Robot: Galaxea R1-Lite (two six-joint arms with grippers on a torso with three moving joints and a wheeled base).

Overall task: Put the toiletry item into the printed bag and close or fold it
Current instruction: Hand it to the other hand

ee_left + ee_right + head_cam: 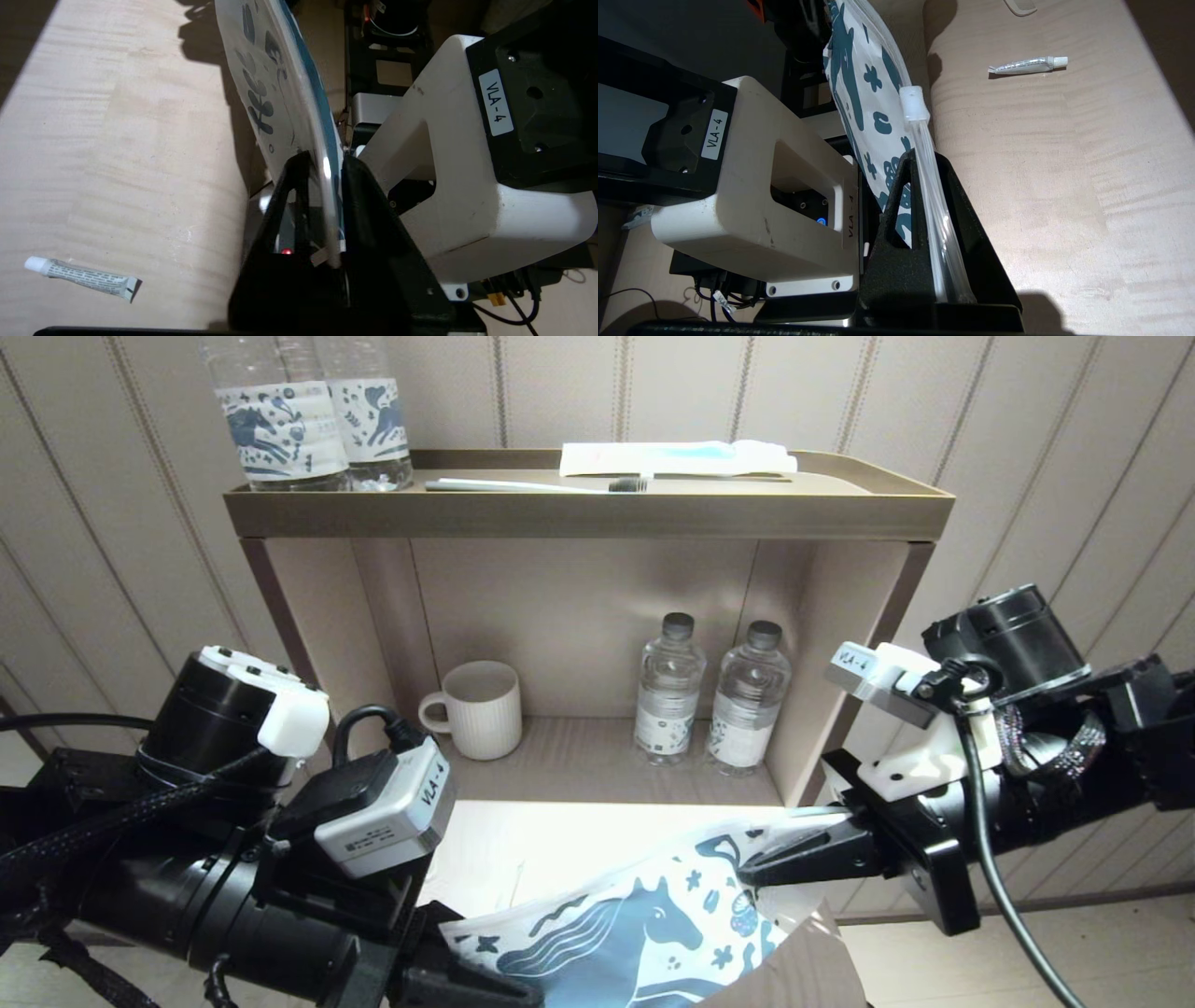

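Left hand: nearest the left wrist camera, clamped on one end of the printed bag, the film passing edge-on between its two black fingers.
Right hand: clenched on the bag's other end, right on the clear zip strip, whose white slider sits just past the fingertips.
Printed bag: held in the air between both hands, low in the head view, horse print facing up; it hangs over the near edge of the pale wood worktop.
Comb: a pale rounded end, probably the comb, shows at the rim of the right wrist view, lying on the worktop well apart from the bag. Whether anything is inside the bag I cannot tell.
Worktop: also carries a small white tube, lying apart from both hands.
Cabinet: behind the worktop, with a toothbrush, a flat white-and-blue packet and two horse-label bottles on top; below, a ribbed mug and two small water bottles.
Step in hand, as I judge it: stretching the bag's mouth between two grips, ahead of loading or sealing.
Doing it well: keep the film taut but not twisted, both grips level, and leave the slider's track unpinched so that it can run.
Risk: a thin slippery film can slide out of a light pinch.
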